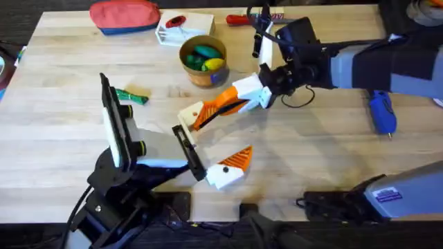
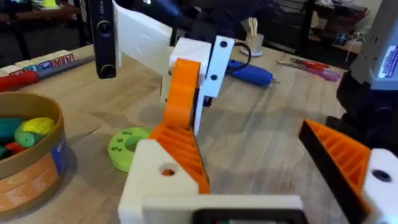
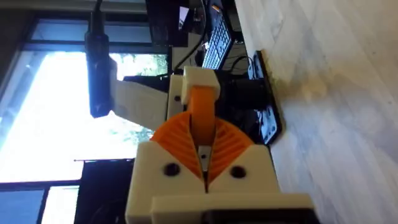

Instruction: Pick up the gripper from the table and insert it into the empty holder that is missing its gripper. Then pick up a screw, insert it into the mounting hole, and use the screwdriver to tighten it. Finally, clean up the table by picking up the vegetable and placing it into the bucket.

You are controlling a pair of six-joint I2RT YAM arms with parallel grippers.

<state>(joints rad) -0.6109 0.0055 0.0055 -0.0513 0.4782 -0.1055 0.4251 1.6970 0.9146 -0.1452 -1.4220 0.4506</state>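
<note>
My right gripper (image 1: 202, 114) has its fingers pressed together at the tips, with nothing between them (the right wrist view shows the two pads meeting in a thin seam). My left gripper (image 1: 225, 167) rests on the table (image 1: 311, 159) just short of those tips, and its fingers stand open. The vegetable (image 1: 131, 96) lies well off to the side of both fingertips, near the bucket (image 1: 203, 60).

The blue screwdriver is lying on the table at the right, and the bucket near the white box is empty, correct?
Not quite. The bucket is not empty: the overhead view shows green and yellow toy pieces inside. The blue screwdriver does lie on the table at the right.
</note>
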